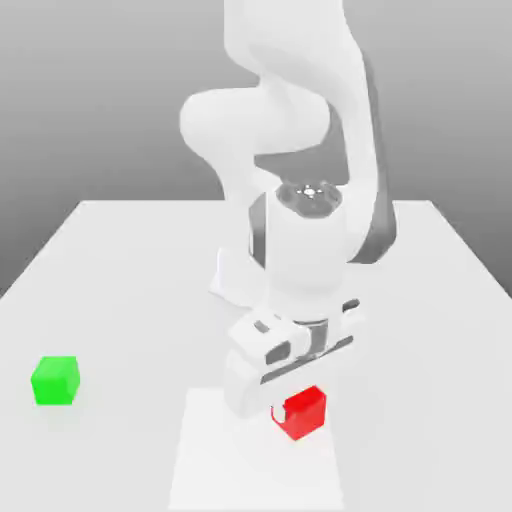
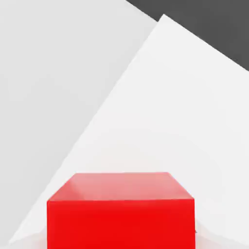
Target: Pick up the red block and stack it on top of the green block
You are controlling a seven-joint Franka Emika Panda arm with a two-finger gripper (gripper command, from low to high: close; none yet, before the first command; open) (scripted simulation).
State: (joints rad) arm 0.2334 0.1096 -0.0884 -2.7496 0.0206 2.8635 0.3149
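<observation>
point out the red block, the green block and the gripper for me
red block (image 1: 304, 413), exterior view, on its front face
green block (image 1: 55, 381), exterior view, middle of its front face
gripper (image 1: 290, 408), exterior view, at the fingertips, down at the red block

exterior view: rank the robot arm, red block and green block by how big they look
1. Robot arm, by far the largest.
2 and 3. Red block and green block look about the same size, so I won't rank one over the other; the red is partly hidden by the gripper.

The red block (image 1: 302, 412) sits near the table's (image 1: 120, 260) front edge; the green block (image 1: 55, 381) lies well apart, toward the exterior view's left edge.
</observation>
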